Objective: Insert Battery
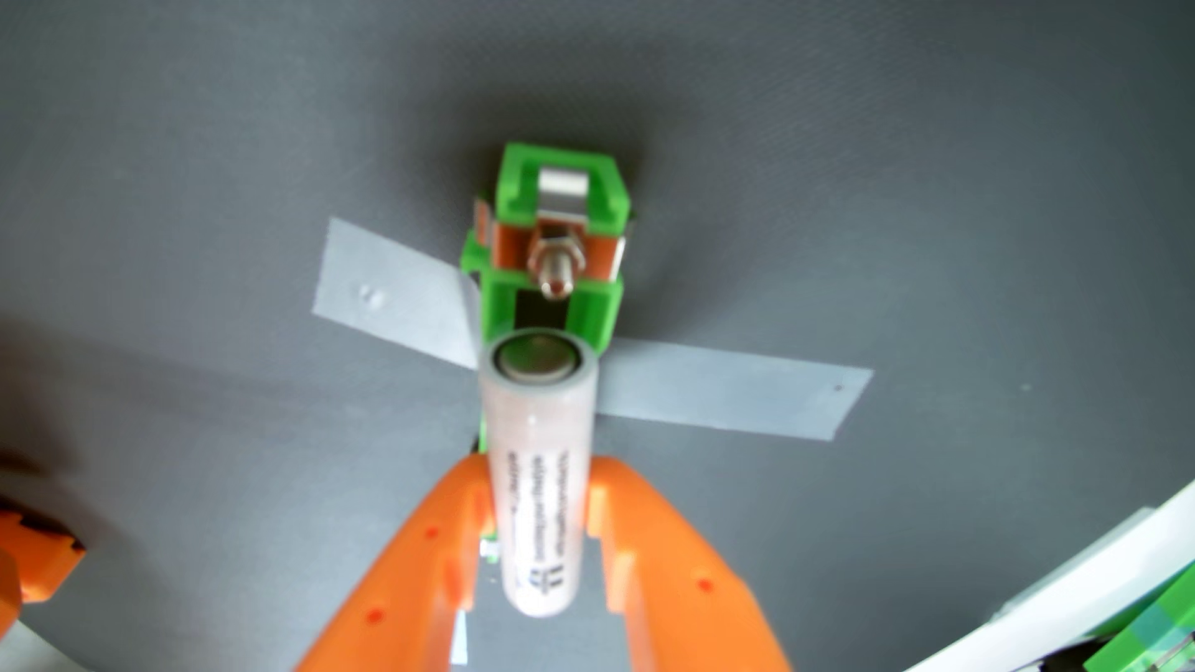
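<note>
Holding a pale cylindrical battery (pixel 538 472) between its two orange fingers (pixel 446 556), the gripper (pixel 538 497) is clamped on the cell's lower half; the jaws stand narrow, pressed against either side of the printed sleeve, with no gap seen at the contact. Battery's long axis runs straight up the wrist view, its free end, a recessed metal cap, pointing away from the fingers. Directly beyond that end sits the green holder (pixel 549 258), fixed to the grey table (pixel 905 161) by strips of grey tape (pixel 724 388) running out left and right. Holder's long axis looks roughly in line with the battery's, perhaps skewed a little to the right in this view. A metal bolt and nut (pixel 555 262) stand out of its middle, and a silvery contact plate (pixel 564 184) shows at the far end. The battery's cap overlaps the holder's near edge in the picture; whether it touches or hovers above cannot be told from one view, and the image is soft. Judgement: the cell is carried to the mouth but not seated. The next move turns on keeping the two axes collinear while lowering and pushing forward; a slight rightward correction may be wanted. Risk: the cap catching the near wall or the bolt.
</note>
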